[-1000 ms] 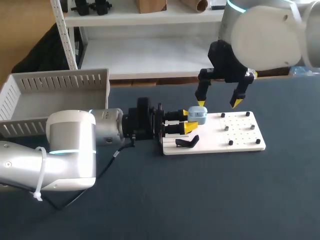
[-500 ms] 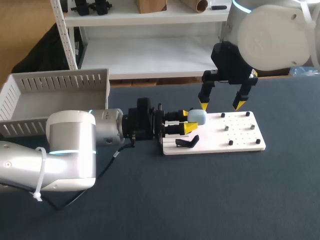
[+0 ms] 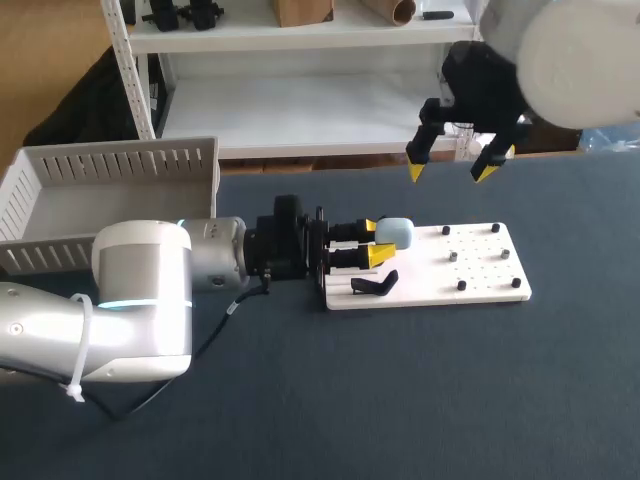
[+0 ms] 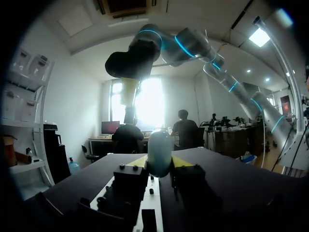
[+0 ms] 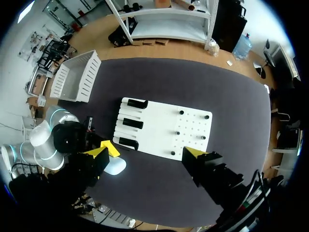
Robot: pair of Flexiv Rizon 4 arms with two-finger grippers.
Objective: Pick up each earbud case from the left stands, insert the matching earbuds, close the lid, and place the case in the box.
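Two grippers logged at the table. Found the left gripper (image 3: pixel 372 243) lying low and level over the dark tabletop (image 3: pixel 420 400), reaching in from the left and clamped on the pale blue earbud case (image 3: pixel 397 233), one yellow-tipped finger on each side. Placed the case at the stand end of the white board (image 3: pixel 480 285), just beyond the nearest black stand (image 3: pixel 375 285); cannot tell whether it touches the board. Confirmed in the left wrist view: case (image 4: pixel 159 152) upright between the two dark fingers, yellow tips just behind it, right arm (image 4: pixel 145 53) arching overhead. Noted the right gripper (image 3: pixel 460 170) raised high near the table's far edge, well apart from the case, fingers spread wide and holding nothing. Checked the right wrist view, looking straight down past the right gripper (image 5: pixel 149 151) with its tips wide apart: board (image 5: pixel 164 128) below, three black stands (image 5: pixel 131 123) at one end, small black pegs (image 5: pixel 193 126) at the other, case (image 5: pixel 116 166) just off the stand end. Recorded the slatted grey box (image 3: pixel 110 190) at the table's far left, well apart from the board; same box (image 5: pixel 77 75) seen beyond the stands.
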